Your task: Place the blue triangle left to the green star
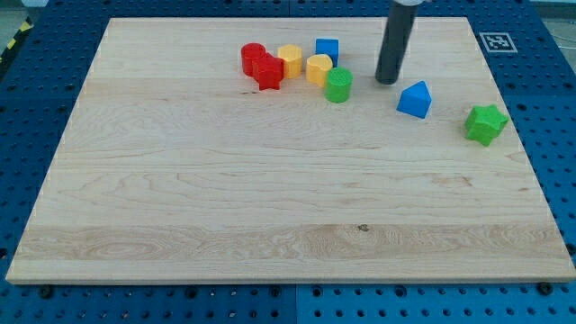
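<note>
Wooden tabletop (270, 207) on a blue perforated base (558, 135), seen from the one camera. Reading from the view's left to its right, we find all the blocks gathered in the band nearest the tabletop's far edge.

First comes a red cylinder (253, 56), with a second red block (268, 72) of unclear shape touching it on the near side. Just to their right stands a yellow block (290, 59), and beside it another yellow block (319, 68), the two close together or touching; we cannot tell their shapes apart with certainty. A blue cube (327, 49) sits just behind the second yellow block, nearer the far edge. A green cylinder (338, 85) stands against the near right side of that yellow block.

Our arm carries no hand, so nothing opens, closes or is held; it ends in a dark rod. Our tip (387, 81) rests on the tabletop to the right of the green cylinder, apart from it, and to the left of the blue triangle, slightly farther back, with a small gap showing between them.

The blue triangle (415, 99) lies right of centre, between our tip and the green star (486, 123). The star sits near the tabletop's right edge, to the right of the triangle and a little nearer to us, the two blocks apart.

A fiducial marker (497, 41) is printed at the far right corner.
</note>
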Controlling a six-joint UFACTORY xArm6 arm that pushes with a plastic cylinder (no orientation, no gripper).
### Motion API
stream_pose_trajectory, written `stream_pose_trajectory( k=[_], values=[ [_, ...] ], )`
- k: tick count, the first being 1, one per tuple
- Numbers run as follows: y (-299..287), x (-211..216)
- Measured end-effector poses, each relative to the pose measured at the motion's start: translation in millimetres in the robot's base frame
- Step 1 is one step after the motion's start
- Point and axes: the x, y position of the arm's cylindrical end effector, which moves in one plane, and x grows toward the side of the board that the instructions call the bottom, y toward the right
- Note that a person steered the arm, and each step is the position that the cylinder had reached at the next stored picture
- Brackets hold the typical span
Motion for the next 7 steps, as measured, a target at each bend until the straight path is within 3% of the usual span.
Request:
stream_pose_trajectory(
  k=[1, 3, 7],
  values=[
    [24, 11],
    [-14, 24],
    [21, 43]
  ],
)
